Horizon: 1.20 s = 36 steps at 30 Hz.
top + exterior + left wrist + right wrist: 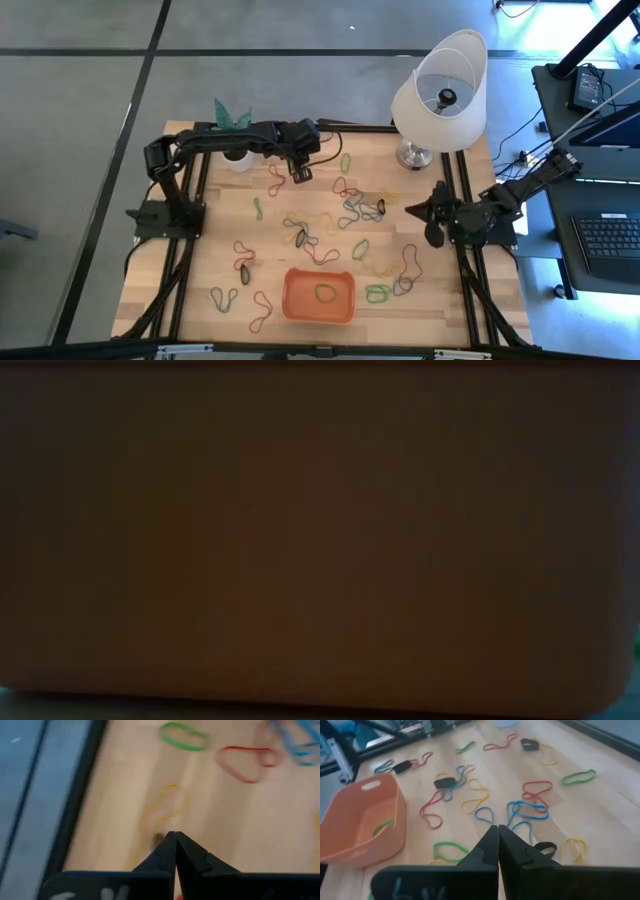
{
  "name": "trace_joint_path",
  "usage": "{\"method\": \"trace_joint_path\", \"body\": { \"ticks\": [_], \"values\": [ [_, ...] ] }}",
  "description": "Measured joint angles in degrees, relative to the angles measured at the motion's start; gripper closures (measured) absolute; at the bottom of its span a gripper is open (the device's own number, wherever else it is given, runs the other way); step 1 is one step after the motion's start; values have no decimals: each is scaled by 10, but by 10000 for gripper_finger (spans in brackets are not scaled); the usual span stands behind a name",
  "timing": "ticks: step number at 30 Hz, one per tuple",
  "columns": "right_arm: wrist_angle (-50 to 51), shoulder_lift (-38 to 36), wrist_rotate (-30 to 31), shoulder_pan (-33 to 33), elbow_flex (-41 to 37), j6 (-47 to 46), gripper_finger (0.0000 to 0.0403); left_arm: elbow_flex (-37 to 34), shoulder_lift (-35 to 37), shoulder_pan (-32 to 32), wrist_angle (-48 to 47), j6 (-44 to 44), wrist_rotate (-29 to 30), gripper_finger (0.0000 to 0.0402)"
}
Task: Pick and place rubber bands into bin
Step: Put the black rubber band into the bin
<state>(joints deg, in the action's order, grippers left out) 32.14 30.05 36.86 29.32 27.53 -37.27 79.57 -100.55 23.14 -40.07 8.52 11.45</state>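
Lamp [440, 95] crowding far right corner, bin [318, 296] open above

Coloured rubber bands [330, 225] lie scattered over the table; one green loop rests inside the orange bin [300, 305].

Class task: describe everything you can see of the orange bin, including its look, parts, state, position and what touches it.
The bin is a small, shallow orange tray, plastic by its look, rectangular with rounded corners and a slot handle in one end wall. It sits upright and flat on the wooden table, near the front edge at about the middle. One green rubber band lies inside. Neither gripper touches it.
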Motion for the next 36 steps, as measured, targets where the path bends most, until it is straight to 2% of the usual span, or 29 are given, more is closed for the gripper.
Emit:
{"method": "trace_joint_path", "body": {
  "ticks": [3,9,13,16,20,25,30,36],
  "values": [
    [-15,5,1,-16,0,-17,401,0,-2,17,-6,-15,11,386],
    [-21,25,1,-41,0,-74,400,0,-25,49,-27,-17,-58,319],
    [-32,42,0,-49,0,-91,400,0,-49,53,-26,-18,-58,276],
    [-47,53,0,-53,0,-90,400,0,-67,52,-24,-13,-60,263],
    [-54,66,0,-61,1,-90,400,0,-98,46,-24,-34,-51,264],
    [-73,76,0,-65,1,-90,400,0,-126,46,-22,-49,-10,271],
    [-78,78,0,-66,1,-91,400,0,-146,48,-23,-42,-7,282],
    [-83,78,0,-66,1,-90,400,0,-149,47,-21,-23,-5,323]
  ]
}}
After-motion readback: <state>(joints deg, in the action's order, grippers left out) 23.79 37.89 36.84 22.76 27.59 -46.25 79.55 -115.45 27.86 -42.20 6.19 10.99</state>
